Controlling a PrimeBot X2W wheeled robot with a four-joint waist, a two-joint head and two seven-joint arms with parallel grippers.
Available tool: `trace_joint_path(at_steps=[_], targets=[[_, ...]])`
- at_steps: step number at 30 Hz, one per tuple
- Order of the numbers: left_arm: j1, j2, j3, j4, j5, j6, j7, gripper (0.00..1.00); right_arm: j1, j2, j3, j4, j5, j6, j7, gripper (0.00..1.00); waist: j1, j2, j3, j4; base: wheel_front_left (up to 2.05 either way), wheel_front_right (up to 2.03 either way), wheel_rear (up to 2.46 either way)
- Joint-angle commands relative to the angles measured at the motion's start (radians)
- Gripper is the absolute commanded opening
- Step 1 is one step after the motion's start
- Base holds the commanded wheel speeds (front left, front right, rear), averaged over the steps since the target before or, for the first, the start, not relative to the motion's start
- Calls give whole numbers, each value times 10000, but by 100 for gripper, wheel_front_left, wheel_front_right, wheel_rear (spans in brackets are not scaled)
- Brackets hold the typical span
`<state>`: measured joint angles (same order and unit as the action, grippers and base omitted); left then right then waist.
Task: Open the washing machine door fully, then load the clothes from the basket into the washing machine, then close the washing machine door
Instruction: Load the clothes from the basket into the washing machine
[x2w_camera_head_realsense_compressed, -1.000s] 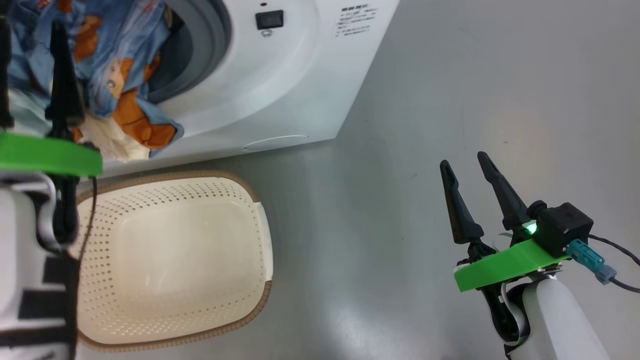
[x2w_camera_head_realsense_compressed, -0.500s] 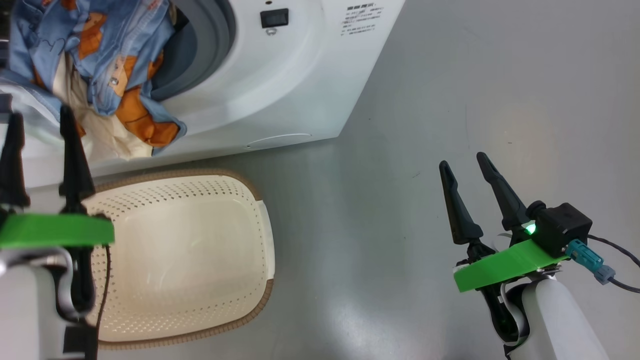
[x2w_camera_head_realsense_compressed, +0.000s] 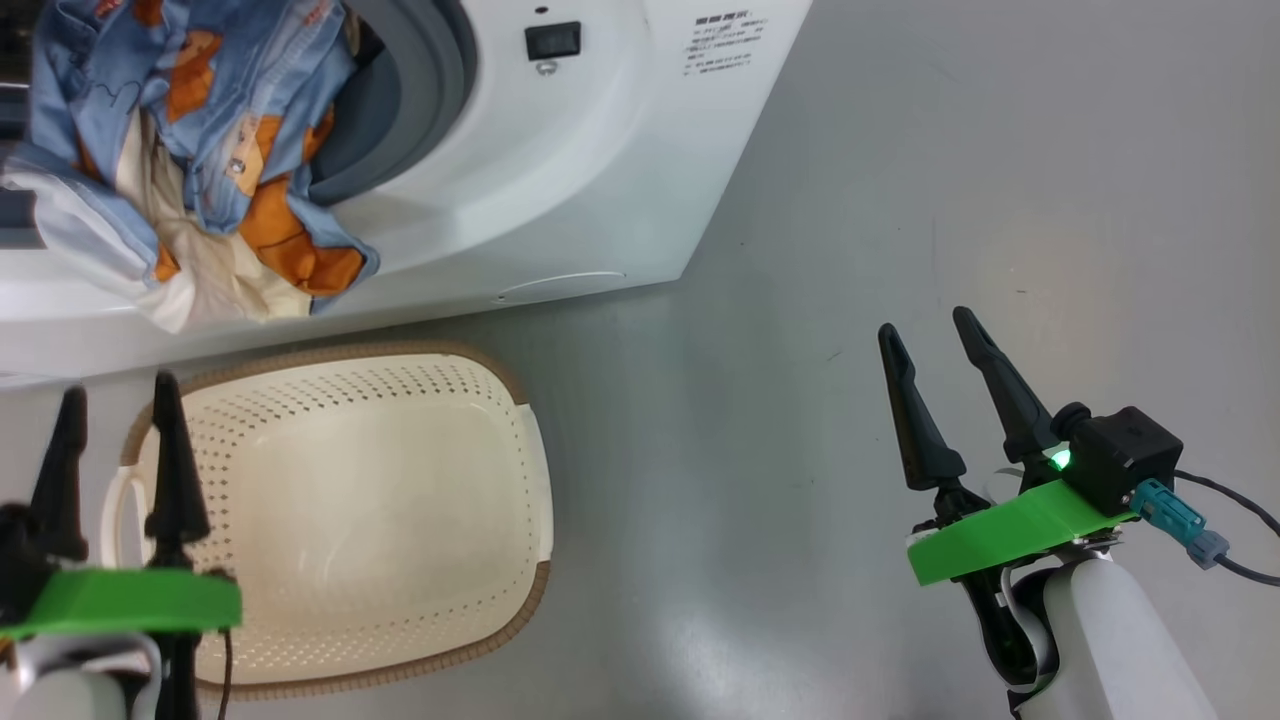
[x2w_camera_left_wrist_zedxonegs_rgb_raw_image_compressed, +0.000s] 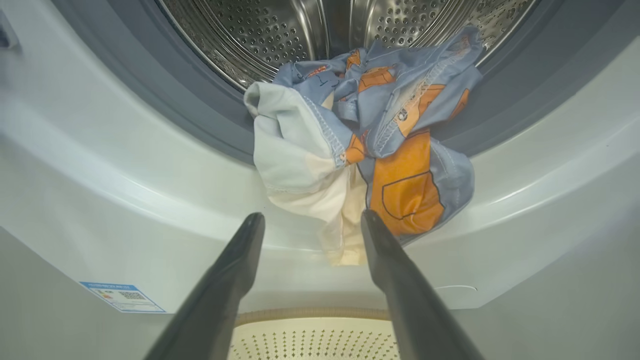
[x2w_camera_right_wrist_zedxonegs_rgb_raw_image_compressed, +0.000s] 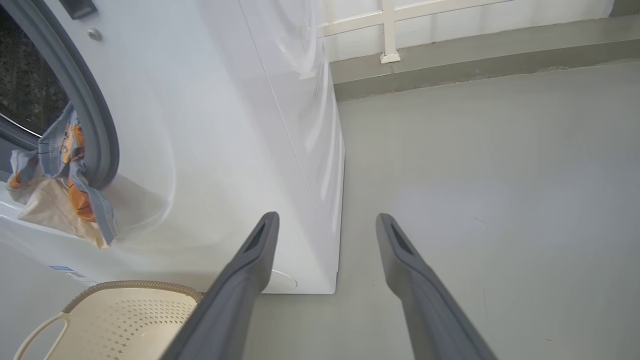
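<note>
Grey glossy floor (x2w_camera_head_realsense_compressed: 900, 200). The washer (x2w_camera_head_realsense_compressed: 560, 180) stands on it, and the basket (x2w_camera_head_realsense_compressed: 350, 520) sits upright on it just in front of the washer. In the right wrist view the floor ends at a low grey kerb (x2w_camera_right_wrist_zedxonegs_rgb_raw_image_compressed: 475, 65).

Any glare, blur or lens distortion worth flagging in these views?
Head view: sharp, with soft glare patches on the floor. Left wrist view: clothes crisp, left claw soft up close, washing machine front looks bowed, likely the wide lens. Right wrist view: bright reflections streak the machine's glossy side.
</note>
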<state>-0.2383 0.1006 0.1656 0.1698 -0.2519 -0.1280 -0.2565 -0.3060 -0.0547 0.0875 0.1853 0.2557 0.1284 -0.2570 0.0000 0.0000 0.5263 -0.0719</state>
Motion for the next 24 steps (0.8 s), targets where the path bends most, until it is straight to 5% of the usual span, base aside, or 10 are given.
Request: trace_joint_path(at_steps=[1, 24], targets=[[372, 210, 469, -272, 70, -25, -53, 100, 261, 45, 235, -194, -106, 23, -48, 100, 0, 0, -17, 24, 0, 0, 0], [1629, -136, 846, -521, 74, -26, -53, 100, 297, 45, 195, -163, -196, 23, -48, 100, 0, 0, -118, 35, 0, 0, 0]])
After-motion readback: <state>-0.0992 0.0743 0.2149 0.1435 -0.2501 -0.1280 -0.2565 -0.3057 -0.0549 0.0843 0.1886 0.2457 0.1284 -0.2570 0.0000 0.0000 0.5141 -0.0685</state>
